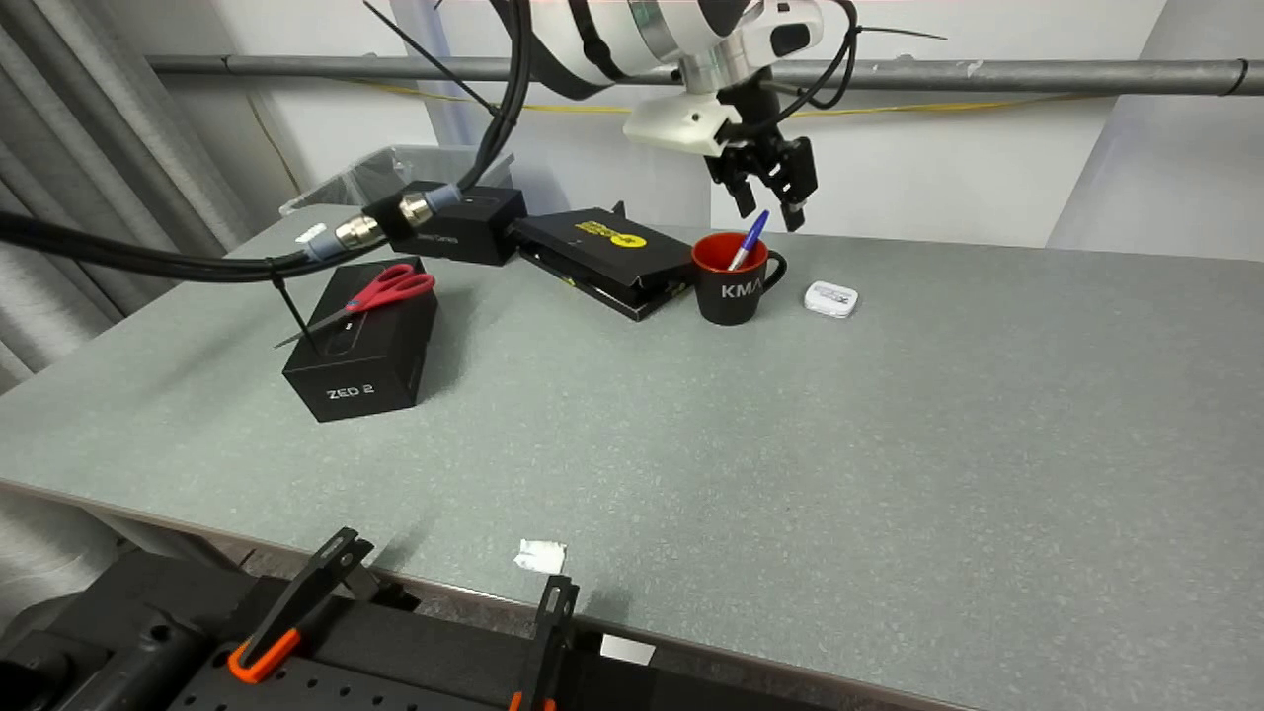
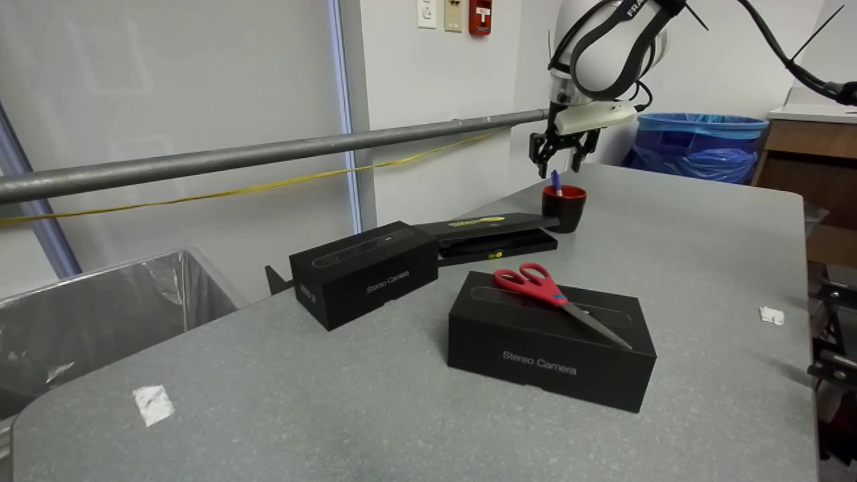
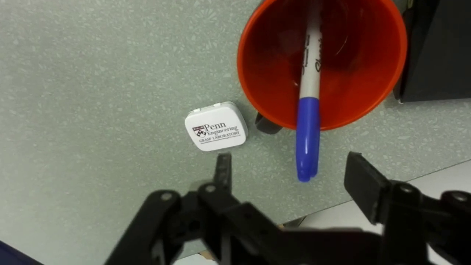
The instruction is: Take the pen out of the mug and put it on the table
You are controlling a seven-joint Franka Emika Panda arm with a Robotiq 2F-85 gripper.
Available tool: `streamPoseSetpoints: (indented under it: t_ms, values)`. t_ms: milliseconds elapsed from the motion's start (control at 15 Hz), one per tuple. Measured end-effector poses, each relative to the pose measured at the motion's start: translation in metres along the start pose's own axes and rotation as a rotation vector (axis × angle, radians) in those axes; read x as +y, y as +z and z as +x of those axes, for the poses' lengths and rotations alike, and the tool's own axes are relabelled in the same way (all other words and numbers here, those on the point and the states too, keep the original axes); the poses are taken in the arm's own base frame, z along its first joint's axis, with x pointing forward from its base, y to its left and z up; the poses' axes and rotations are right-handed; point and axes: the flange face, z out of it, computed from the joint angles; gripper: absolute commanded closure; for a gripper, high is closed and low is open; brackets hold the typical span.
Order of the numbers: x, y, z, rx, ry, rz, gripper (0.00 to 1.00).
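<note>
The pen (image 3: 310, 90) leaned inside the mug (image 1: 721, 299), its blue cap poking past the rim; only the wrist view brought up the black script on its white barrel, seemingly "Sharpie". White letters on the mug, apparently "KMA", showed in an exterior view. The pincer (image 1: 769, 211) hung above, released, its fingers (image 3: 362, 180) parted. In an exterior view a white tin (image 1: 831, 299) lay on the tabletop (image 1: 889, 444) just right of the mug, its "Penn Engineering GRASP Laboratory" legible in the wrist view; a flat black box (image 1: 592, 255) with yellow print sat to the left. Nearer, farther left, red-handled scissors (image 2: 553, 294) lay on a carton (image 1: 355, 393) reading "ZED 2"; its long side (image 2: 539, 365) read "Stereo Camera" in an exterior view.
</note>
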Motion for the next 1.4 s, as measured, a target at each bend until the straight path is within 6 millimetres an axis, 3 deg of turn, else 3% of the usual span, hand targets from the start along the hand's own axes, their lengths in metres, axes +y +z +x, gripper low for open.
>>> streamPoseSetpoints:
  t_ms: [400,467,1067,1200,1400]
  values:
    - [-0.004,0.000,0.002,0.006,-0.004,0.002,0.96]
    - [-0.004,0.000,0.002,0.007,-0.004,0.002,1.00]
    - [-0.004,-0.011,0.008,0.019,0.002,0.013,0.97]
    - [0.003,-0.028,0.010,0.029,0.002,0.029,0.97]
    - [0.029,-0.075,0.012,0.062,0.001,0.063,0.97]
